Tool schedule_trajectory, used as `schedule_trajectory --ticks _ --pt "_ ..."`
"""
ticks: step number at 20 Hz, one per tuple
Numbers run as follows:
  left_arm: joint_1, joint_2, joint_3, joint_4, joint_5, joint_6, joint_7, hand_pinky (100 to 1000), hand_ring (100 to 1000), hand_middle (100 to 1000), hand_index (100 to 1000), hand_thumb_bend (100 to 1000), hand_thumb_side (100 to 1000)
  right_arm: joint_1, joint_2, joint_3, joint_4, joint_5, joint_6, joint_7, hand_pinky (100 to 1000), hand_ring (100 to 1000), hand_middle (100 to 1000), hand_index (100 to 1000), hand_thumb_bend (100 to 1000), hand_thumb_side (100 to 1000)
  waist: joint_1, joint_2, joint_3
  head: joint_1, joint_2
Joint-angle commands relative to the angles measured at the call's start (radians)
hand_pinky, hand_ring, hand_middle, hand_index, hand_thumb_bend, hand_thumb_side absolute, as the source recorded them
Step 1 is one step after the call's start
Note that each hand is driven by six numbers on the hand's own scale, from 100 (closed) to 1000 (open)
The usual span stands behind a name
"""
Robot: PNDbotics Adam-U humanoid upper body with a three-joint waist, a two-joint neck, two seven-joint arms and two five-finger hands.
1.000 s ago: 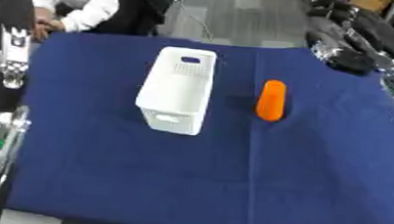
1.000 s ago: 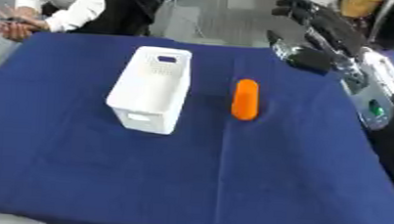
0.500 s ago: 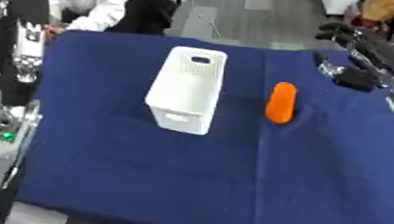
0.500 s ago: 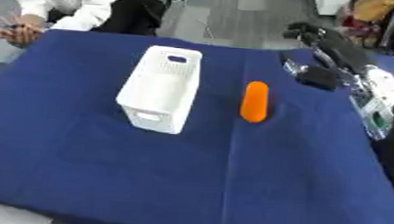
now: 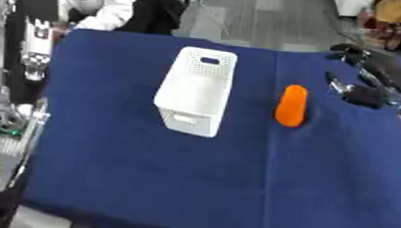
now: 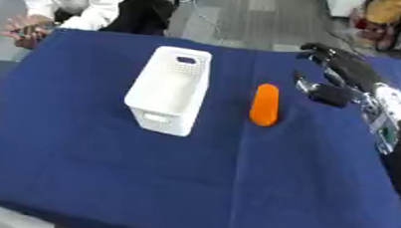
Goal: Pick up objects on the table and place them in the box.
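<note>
Robot hand (image 6: 337, 77) neared orange object (image 6: 265, 104).

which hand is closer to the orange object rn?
Right. The right hand hovers just right of the orange object, fingers relaxed, not touching. The left hand is raised at the far left.

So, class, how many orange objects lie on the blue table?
1. The orange object lies right of the white box, between it and the right hand. None seems hidden.

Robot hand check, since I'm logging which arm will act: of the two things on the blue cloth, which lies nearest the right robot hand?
The orange object. It lies just left of the right robot hand, between it and the white box, which stands farther off.
</note>
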Motion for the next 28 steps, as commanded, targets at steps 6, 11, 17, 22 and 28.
schedule_trajectory --ticks 6,11,17,22,28 --pt "-0.026 0.005 0.001 -0.015 0.006 -0.001 -0.004 1000 938 989 944 234 847 -0.008 0.014 -0.004 0.014 0.017 -0.02 -0.019 843 831 908 897 211 1000 -0.004 -0.006 0.007 0.016 -0.005" --pt "-0.028 0.003 0.0 -0.015 0.008 -0.002 -0.005 1000 938 989 944 235 847 -0.018 0.037 0.005 0.017 0.019 -0.029 -0.016 843 832 908 897 206 1000 -0.003 -0.005 0.01 0.02 -0.003" --pt "-0.032 0.001 -0.002 -0.015 0.01 -0.003 -0.006 1000 938 989 944 235 847 -0.026 0.051 0.01 0.015 0.011 -0.037 -0.01 839 832 907 899 232 1000 -0.003 -0.003 0.014 0.034 -0.003" --pt "-0.037 -0.001 -0.001 -0.015 0.01 -0.002 -0.005 1000 938 989 944 235 847 -0.025 0.046 0.003 0.022 -0.031 -0.061 -0.002 820 829 901 900 303 1000 -0.005 -0.001 0.018 0.071 0.004" --pt "-0.048 -0.007 0.0 -0.015 0.011 0.002 -0.007 1000 938 989 946 237 848 -0.028 0.034 -0.003 0.026 -0.079 -0.079 0.014 834 834 905 908 432 1000 -0.007 0.006 0.028 0.123 -0.005"
